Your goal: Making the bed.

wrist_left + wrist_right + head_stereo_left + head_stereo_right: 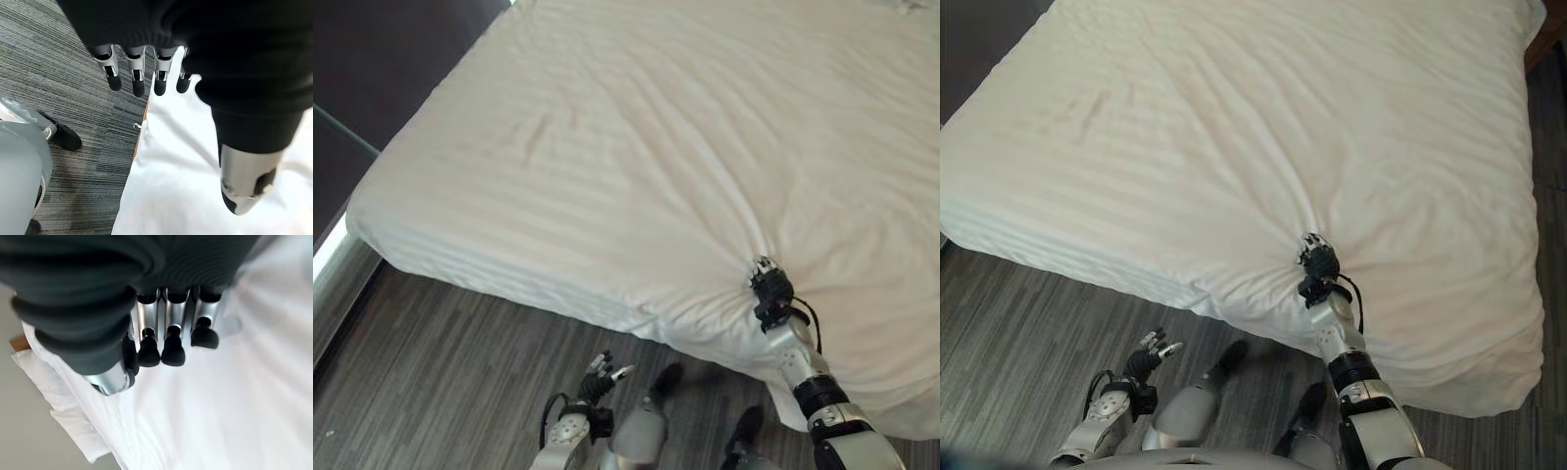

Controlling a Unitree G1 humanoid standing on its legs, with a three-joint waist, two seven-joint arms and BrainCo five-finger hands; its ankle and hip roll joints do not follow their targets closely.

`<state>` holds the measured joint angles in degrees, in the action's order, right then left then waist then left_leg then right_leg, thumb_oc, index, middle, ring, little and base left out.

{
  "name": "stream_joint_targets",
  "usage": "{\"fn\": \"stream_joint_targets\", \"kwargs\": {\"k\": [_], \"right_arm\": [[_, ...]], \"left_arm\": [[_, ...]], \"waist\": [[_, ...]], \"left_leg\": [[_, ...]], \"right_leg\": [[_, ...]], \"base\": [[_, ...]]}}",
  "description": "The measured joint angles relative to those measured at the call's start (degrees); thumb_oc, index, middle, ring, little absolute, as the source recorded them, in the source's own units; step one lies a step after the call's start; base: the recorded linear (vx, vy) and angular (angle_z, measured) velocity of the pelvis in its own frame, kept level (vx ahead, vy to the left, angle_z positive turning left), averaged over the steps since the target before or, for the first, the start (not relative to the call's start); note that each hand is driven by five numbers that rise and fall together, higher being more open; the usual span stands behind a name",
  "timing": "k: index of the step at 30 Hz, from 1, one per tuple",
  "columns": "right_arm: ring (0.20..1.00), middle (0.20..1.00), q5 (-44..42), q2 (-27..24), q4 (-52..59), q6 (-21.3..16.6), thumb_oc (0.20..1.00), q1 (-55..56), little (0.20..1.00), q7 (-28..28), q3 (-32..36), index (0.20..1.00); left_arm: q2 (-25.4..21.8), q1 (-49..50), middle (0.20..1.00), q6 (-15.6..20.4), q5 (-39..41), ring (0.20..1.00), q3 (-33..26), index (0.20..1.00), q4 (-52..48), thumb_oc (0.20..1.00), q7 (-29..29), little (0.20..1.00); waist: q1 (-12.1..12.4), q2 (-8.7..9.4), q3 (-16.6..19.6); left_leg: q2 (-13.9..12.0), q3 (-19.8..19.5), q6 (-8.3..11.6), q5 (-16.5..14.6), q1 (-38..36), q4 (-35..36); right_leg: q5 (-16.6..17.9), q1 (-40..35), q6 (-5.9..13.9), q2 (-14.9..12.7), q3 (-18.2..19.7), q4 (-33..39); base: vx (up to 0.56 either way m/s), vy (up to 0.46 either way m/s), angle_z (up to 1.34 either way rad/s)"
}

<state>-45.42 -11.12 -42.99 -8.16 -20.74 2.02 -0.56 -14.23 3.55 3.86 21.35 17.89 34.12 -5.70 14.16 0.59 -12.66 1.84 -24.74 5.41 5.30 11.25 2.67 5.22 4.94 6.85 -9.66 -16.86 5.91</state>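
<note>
Near the bed's (pixel 999 245) foot edge, the duvet (pixel 1263 127) is pinched by the right hand (pixel 1317 262), mostly spread though creased, while the left hand (pixel 1151 354) hangs open, empty.

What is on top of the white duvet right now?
The right robot hand sits on the duvet, with creases gathering toward it. Nothing else lies on top. The mattress and sheet beneath are covered and cannot be seen.
</note>
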Motion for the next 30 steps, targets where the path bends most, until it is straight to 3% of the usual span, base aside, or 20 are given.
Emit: {"fn": "stream_joint_targets", "kwargs": {"k": [6, 10, 17, 18, 21, 23, 28, 30], "right_arm": [[0.2, 0.2, 5.8, -6.8, -3.5, 0.1, 0.2, 4.7, 0.2, 0.1, 5.5, 0.2], [0.2, 0.2, 9.7, -10.8, -8.9, 0.1, 0.2, 8.3, 0.2, 1.6, 9.0, 0.2], [0.2, 0.2, 12.2, -14.8, -20.5, 4.8, 0.2, 18.2, 0.2, 8.4, 11.6, 0.2], [1.0, 1.0, 13.7, -15.0, -21.6, 5.5, 1.0, 19.7, 1.0, 9.1, 11.5, 1.0], [1.0, 1.0, 23.0, -17.8, -21.3, 6.7, 1.0, 21.7, 1.0, 10.1, 7.1, 1.0], [1.0, 1.0, 28.8, -19.7, -11.8, 7.2, 1.0, 25.7, 1.0, 10.2, 6.1, 1.0], [1.0, 1.0, 36.7, -25.2, 8.4, 4.5, 1.0, 32.7, 1.0, 9.8, 7.4, 1.0], [1.0, 1.0, 37.8, -25.6, 8.4, 3.9, 1.0, 31.9, 1.0, 9.5, 7.2, 1.0]], "left_arm": [[-0.2, -0.8, 1.0, -0.2, -0.2, 1.0, 2.1, 1.0, -0.1, 1.0, 0.6, 1.0], [-0.3, -0.5, 1.0, -0.2, -0.2, 1.0, 2.1, 1.0, 0.2, 1.0, 0.3, 1.0], [0.0, 0.1, 1.0, -0.1, -0.1, 1.0, 1.6, 1.0, 0.9, 1.0, -1.1, 1.0], [0.5, 0.2, 1.0, -0.1, 0.0, 1.0, 1.0, 1.0, 1.0, 1.0, -1.4, 1.0], [0.9, 0.4, 1.0, 0.2, 0.5, 1.0, 0.2, 1.0, 0.1, 1.0, -1.7, 1.0], [-0.7, 2.7, 1.0, 0.3, 0.9, 1.0, -0.2, 1.0, -9.0, 1.0, -1.3, 1.0], [-4.2, 10.4, 1.0, 1.2, 3.1, 1.0, -3.6, 1.0, -25.0, 1.0, 1.8, 1.0], [-4.9, 11.4, 1.0, 2.0, 4.9, 1.0, -3.9, 1.0, -25.7, 1.0, 2.4, 1.0]], "waist": [[-3.1, 0.81, 2.2], [-3.9, 0.63, 4.0], [-6.3, -2.58, 4.7], [-6.5, -3.37, 4.5], [-7.8, -4.51, 4.0], [-7.7, -5.57, 3.3], [-7.9, -7.22, 1.9], [-7.0, -8.39, 2.4]], "left_leg": [[0.5, 4.9, -0.57, 0.4, -0.2, 0.3], [0.5, 7.0, -0.63, 0.4, -0.3, 0.4], [-0.8, 7.4, -1.27, 1.0, -0.6, 1.9], [-1.2, 7.9, -1.2, 1.1, -1.1, 2.3], [-2.2, 8.6, -1.05, 1.0, -1.7, 2.6], [-2.8, 8.7, -0.96, 1.0, -2.3, 2.6], [-3.5, 7.2, -0.8, 0.5, -3.7, 2.9], [-3.7, 6.7, -0.84, 0.5, -4.4, 2.6]], "right_leg": [[0.1, 0.9, 0.11, -0.9, 4.4, 0.2], [0.6, 1.5, 0.44, -1.2, 6.2, 0.2], [1.1, 2.1, 0.45, 0.0, 6.3, 0.2], [1.2, 2.1, 0.34, 0.5, 6.6, 0.2], [1.3, 2.0, 0.3, 1.3, 7.2, 0.2], [1.4, 1.6, 0.23, 1.6, 7.2, 0.3], [0.7, -1.0, -0.53, 2.4, 5.5, 0.2], [0.5, -2.0, -0.66, 2.4, 4.5, 0.2]], "base": [[0.01, -0.024, -0.18], [0.0, -0.019, -0.19], [0.0, -0.031, -0.07], [-0.03, -0.023, -0.22], [-0.04, -0.029, -0.18], [-0.05, -0.029, -0.07], [-0.03, -0.043, 0.14], [-0.05, -0.041, 0.3]]}}
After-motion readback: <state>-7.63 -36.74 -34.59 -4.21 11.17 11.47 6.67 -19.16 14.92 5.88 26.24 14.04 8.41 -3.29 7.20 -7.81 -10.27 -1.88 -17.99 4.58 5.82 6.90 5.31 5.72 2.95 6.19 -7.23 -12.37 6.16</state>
